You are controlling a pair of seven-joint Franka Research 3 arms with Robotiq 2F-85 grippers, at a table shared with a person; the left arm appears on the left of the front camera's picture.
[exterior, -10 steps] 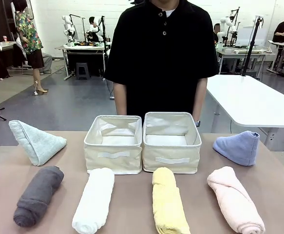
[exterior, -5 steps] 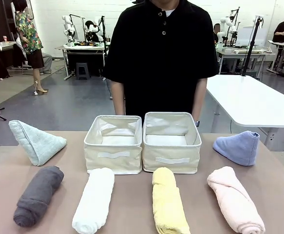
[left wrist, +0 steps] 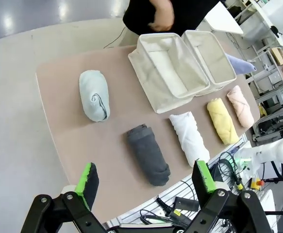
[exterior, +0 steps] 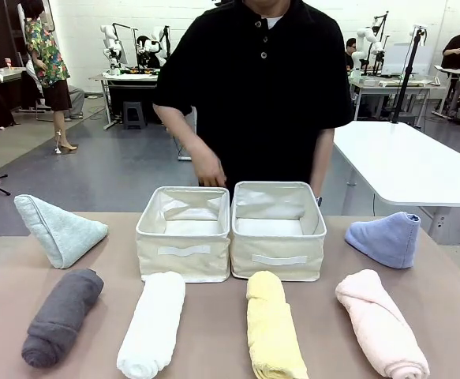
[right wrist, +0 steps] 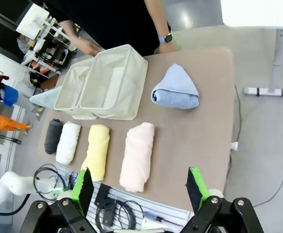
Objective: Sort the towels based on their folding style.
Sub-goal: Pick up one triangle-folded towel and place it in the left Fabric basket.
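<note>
The left gripper hung above the near edge of the table, its green-padded fingers spread wide with nothing between them. Just beyond the fingertips lay the dark grey roll. The white roll, yellow roll and pink roll lined off past the right finger, and the mint cone sat farther out on the left finger's side. Two cream baskets stood past the rolls, touching each other, and hid most of the blue cone from this wrist.

The right gripper was likewise wide open and held nothing. From its camera the blue cone showed whole, farther out toward the right finger and just beside the baskets, while the pink roll lay straight ahead between the fingers.

A person's hand hovered behind the left basket's far rim. The watch-wearing hand was at the table's far edge. In the front view all six towels lay on the table, outside the baskets.
</note>
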